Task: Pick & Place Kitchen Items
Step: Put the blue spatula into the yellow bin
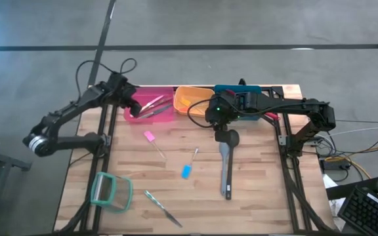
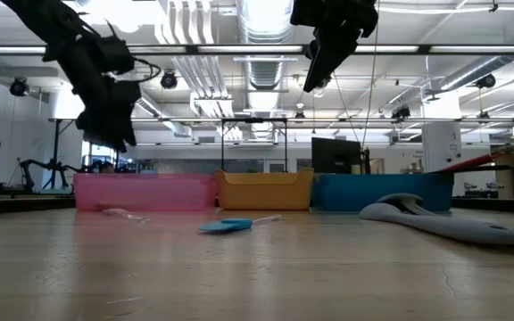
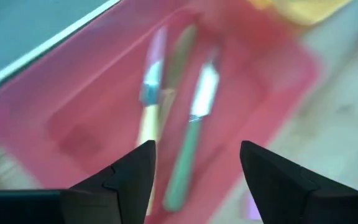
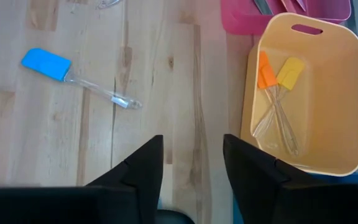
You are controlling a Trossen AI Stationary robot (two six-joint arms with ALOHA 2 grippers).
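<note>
My left gripper [image 3: 197, 168] hangs open above the pink bin [image 1: 151, 113]. A green-handled knife [image 3: 188, 155] and other slim utensils [image 3: 151, 93] lie in that bin. My right gripper [image 4: 192, 163] hangs open above the table, beside the orange bin [image 4: 347, 93], with nothing between its fingers. Just nearward of it, a long grey spatula [image 1: 226, 167] lies flat on the wood. A blue spatula [image 1: 187, 172], a pink spatula [image 1: 151, 137] and a slim knife [image 1: 163, 209] also lie on the table.
The orange bin holds an orange spatula [image 4: 264, 78] and a yellow spatula [image 4: 289, 73]. A teal bin [image 2: 377, 191] stands to its right, under the right arm. A teal-rimmed clear container [image 1: 110, 191] sits near the table's front left.
</note>
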